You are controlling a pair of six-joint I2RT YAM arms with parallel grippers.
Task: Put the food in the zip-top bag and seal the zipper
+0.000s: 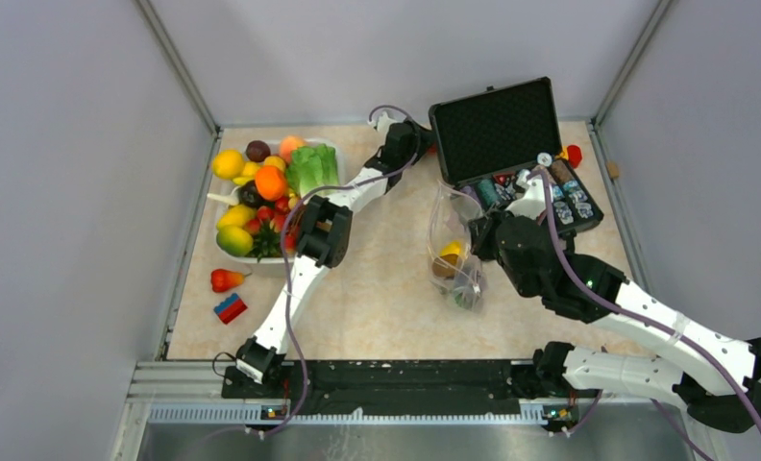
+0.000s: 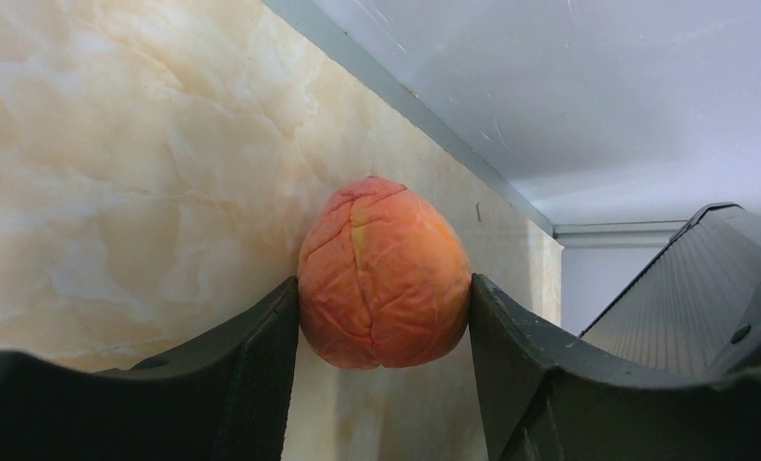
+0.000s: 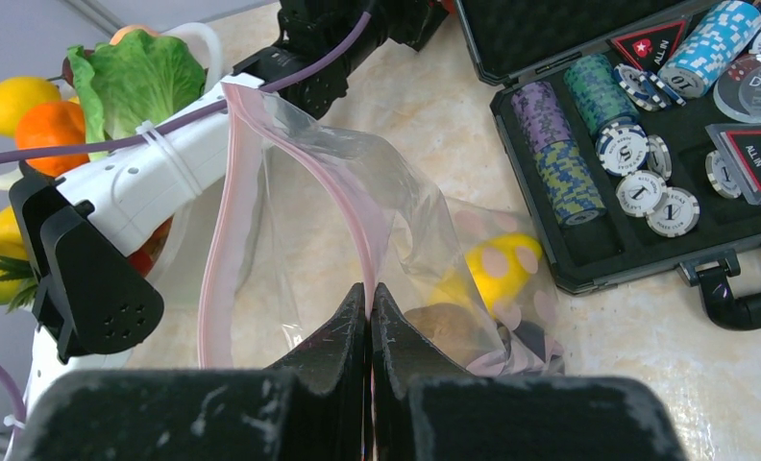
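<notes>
My left gripper (image 1: 415, 141) is at the back of the table beside the black case's lid, shut on an orange-pink peach (image 2: 384, 274) lying on the tabletop. The clear zip-top bag (image 1: 454, 252) stands mid-table with its mouth open. Its pink zipper (image 3: 225, 230) forms a wide loop. My right gripper (image 3: 370, 290) is shut on the right side of the bag's rim, holding it up. A yellow fruit (image 3: 497, 271) and a brown item (image 3: 446, 328) lie inside the bag. The lettuce (image 1: 312, 168) is in the basin.
A white basin (image 1: 210, 198) at the back left holds several toy fruits. The open black case (image 1: 516, 144) with chips (image 3: 598, 144) stands right of the bag. A red fruit (image 1: 225, 279) and a toy block (image 1: 230, 307) lie near the left edge.
</notes>
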